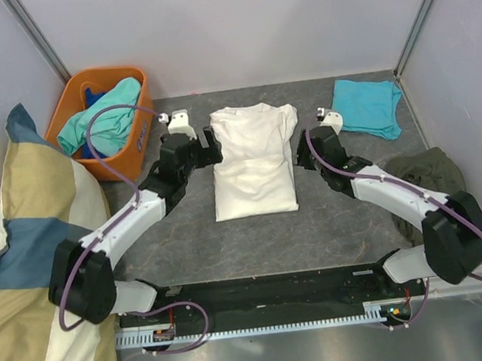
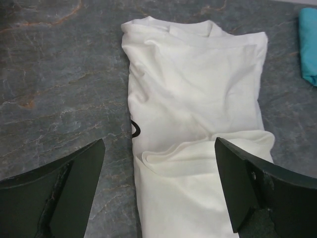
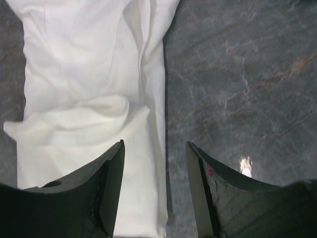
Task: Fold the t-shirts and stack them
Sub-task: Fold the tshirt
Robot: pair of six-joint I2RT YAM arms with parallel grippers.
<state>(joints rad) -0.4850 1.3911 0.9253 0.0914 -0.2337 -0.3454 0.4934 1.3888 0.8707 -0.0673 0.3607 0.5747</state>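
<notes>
White t-shirt: The cream-white t-shirt (image 1: pixel 251 157) lies flat in the middle of the table (image 1: pixel 317 233), with its neck pointing to 12 o'clock.
Its shape: The sides are tucked in, so it is long and thin. The bottom part is folded up, and its loose edge lies across the middle with a small bump in it.
Left gripper: The left gripper (image 1: pixel 210 142) is at the shirt's 10 o'clock edge. Its jaws are spread wide and hold nothing. In the wrist view the shirt lies on the table under them.
Right gripper: The right gripper (image 1: pixel 301 158) is at the shirt's 3 o'clock edge. Its jaws are apart too, and nothing is between them.
Turquoise t-shirt: The turquoise t-shirt (image 1: pixel 368 107) sits at 2 o'clock on the table. It looks folded into a small square and has nothing on top of it.
Basket: An orange basket (image 1: pixel 66 100) stands at 10 o'clock. A mint-green t-shirt (image 1: pixel 107 113) is bunched up in it, and a bit of blue cloth peeks out behind.
Other things: A dark green cloth (image 1: pixel 427 172) lies in a heap at 4 o'clock. A big checked pillow (image 1: pixel 31 248) leans at 9 o'clock.
Done so far: I think one shirt is finished and the white one is about halfway folded.
Left to do: The white shirt probably needs one more fold, then a trip onto the turquoise one. The shirts in the basket are not folded at all, so I think a lot of the job is left.
</notes>
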